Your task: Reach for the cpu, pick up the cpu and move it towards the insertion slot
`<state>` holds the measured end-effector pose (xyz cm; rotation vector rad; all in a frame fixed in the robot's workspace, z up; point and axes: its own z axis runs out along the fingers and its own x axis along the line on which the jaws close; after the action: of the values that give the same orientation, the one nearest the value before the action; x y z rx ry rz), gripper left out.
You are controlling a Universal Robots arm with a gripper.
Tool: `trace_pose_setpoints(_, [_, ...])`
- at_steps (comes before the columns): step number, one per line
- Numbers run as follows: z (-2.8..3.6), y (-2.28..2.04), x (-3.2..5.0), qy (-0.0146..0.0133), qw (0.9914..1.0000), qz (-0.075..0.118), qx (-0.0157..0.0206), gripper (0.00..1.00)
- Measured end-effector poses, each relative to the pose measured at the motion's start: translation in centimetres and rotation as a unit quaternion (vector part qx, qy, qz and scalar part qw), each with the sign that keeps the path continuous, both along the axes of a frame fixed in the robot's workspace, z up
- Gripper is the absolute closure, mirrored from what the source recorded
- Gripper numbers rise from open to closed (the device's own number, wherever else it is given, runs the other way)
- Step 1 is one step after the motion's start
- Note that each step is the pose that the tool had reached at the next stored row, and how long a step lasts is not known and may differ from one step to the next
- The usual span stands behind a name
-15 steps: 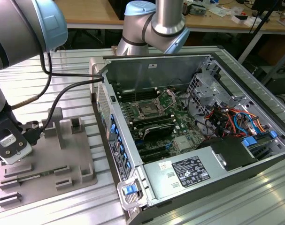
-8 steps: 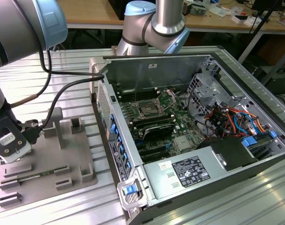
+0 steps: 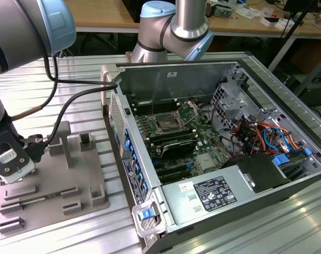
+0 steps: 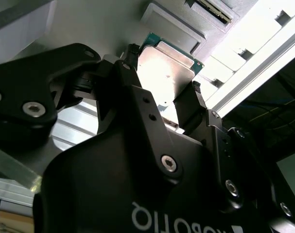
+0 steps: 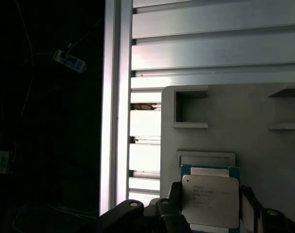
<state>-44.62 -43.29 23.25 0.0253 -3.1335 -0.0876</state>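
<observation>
In the first wrist view the cpu (image 5: 210, 200), a pale silvery square on a green rim, sits between my gripper's (image 5: 210, 194) two black fingers (image 5: 174, 192), which press on its opposite edges. The second wrist view shows the same cpu (image 4: 167, 68) held edge to edge just over the grey tray (image 4: 113, 19). In the exterior view my gripper (image 3: 12, 169) hangs over the tray's (image 3: 70, 174) end at the exterior view's left. The insertion slot (image 3: 164, 125), a dark socket with a shiny frame, lies on the motherboard inside the open computer case, well off to the exterior view's right.
The open computer case (image 3: 149, 206) has tall metal walls around the motherboard, with a power supply (image 3: 213, 193) and loose cables (image 3: 260, 137). Raised blocks (image 3: 62, 140) stand on the tray. A black cable (image 3: 75, 98) runs from the arm across the ribbed metal table (image 3: 86, 74).
</observation>
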Motion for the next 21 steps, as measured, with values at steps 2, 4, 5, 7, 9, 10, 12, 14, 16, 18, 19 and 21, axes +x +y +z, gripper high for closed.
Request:
trace_pose_setpoints(2, [0.06, 0.00, 0.00, 0.0001, 1.00000, 0.000, 0.0000, 0.45])
trace_pose_setpoints(4, [0.15, 0.00, 0.00, 0.0001, 1.00000, 0.000, 0.0000, 0.45])
trace_pose_setpoints(5, [0.18, 0.00, 0.00, 0.0001, 1.00000, 0.000, 0.0001, 0.45])
trace_pose_setpoints(7, [0.30, 0.00, 0.00, 0.0001, 1.00000, 0.000, 0.0000, 0.45])
trace_pose_setpoints(9, [0.58, 0.00, 0.00, 0.0001, 1.00000, 0.000, 0.0001, 0.45])
trace_pose_setpoints(10, [0.70, 0.00, 0.00, 0.0001, 1.00000, 0.000, 0.0001, 0.45])
trace_pose_setpoints(12, [0.79, 0.00, 0.00, 0.0000, 1.00000, 0.000, 0.0001, 0.45])
trace_pose_setpoints(14, [0.91, 0.00, 0.00, 0.0001, 1.00000, 0.000, 0.0001, 0.45])
trace_pose_setpoints(16, [0.99, 0.00, 0.00, 0.0000, 1.00000, 0.000, 0.0001, 0.45])
trace_pose_setpoints(18, [1.07, 0.00, 0.00, 0.0001, 1.00000, 0.000, 0.0001, 0.45])
trace_pose_setpoints(19, [1.10, 0.00, 0.00, 0.0001, 1.00000, 0.000, 0.0001, 0.45])
trace_pose_setpoints(21, [1.19, 0.00, 0.00, 0.0001, 1.00000, 0.000, 0.0001, 0.45])
